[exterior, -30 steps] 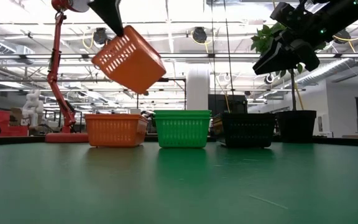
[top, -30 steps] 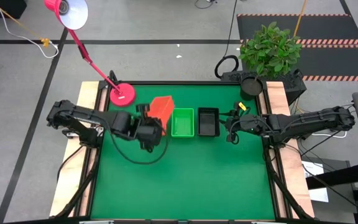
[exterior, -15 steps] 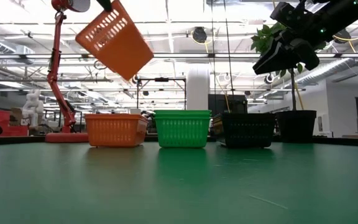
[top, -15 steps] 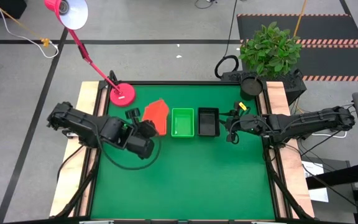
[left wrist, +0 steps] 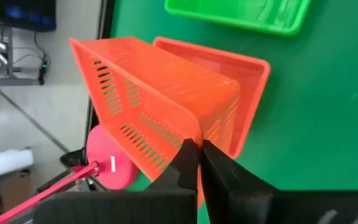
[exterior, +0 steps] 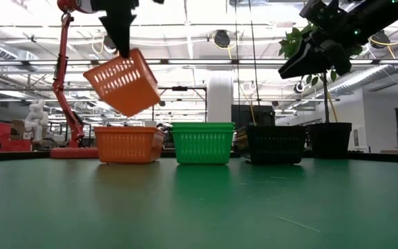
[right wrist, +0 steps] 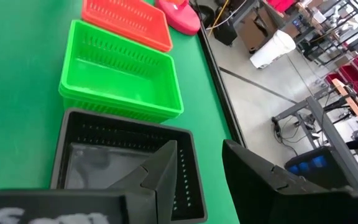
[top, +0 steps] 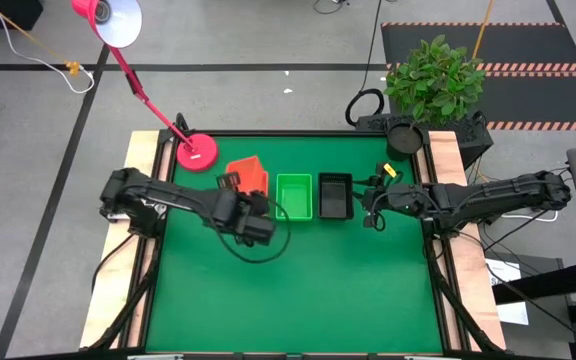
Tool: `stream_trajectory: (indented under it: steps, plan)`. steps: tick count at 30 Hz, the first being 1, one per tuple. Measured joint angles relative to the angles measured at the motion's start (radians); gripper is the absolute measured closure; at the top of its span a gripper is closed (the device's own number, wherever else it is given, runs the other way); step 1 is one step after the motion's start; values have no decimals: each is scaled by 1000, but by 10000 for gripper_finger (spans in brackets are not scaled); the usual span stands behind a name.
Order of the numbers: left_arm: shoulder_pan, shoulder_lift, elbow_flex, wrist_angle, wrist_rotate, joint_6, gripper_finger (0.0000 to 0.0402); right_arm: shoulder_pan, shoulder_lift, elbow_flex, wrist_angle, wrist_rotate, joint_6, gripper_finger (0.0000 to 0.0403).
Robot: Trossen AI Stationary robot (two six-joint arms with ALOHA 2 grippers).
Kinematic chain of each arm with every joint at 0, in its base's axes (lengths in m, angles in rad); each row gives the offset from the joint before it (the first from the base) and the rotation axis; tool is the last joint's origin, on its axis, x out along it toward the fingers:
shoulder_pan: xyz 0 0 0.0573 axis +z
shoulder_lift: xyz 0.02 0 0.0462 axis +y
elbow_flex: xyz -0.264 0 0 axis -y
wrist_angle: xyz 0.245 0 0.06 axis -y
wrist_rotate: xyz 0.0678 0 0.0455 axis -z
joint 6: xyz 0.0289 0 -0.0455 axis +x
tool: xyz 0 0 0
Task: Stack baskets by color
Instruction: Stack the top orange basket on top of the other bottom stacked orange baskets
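My left gripper is shut on an orange basket that hangs tilted in the air above another orange basket standing on the green table. In a row to the right of that one stand a green basket and a black basket. My right gripper hovers open above the table just right of the black basket, with nothing between its fingers. My left gripper pinches the orange basket's rim between its two fingers, near a corner. The fingers come from above, slanting down. The basket hangs below them, tilted and lifted clear, over the orange basket on the table.
A pink round lamp base with its slanted red stem stands at the far left corner, close behind the orange baskets. A potted plant sits beyond the table's far right corner. The near half of the green mat is bare.
My left gripper has carried the orange basket a little toward the table's left edge, up at first and then down toward the orange basket on the table. Its wrist has turned, and the held basket's tilt has changed with it. My right gripper has kept still.
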Motion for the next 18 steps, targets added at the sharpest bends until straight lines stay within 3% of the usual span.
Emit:
stream_trajectory:
  steps: [18]
  plan:
    - [28,158,0,53,16,32,399,0,0,0,-3,0,-12,277]
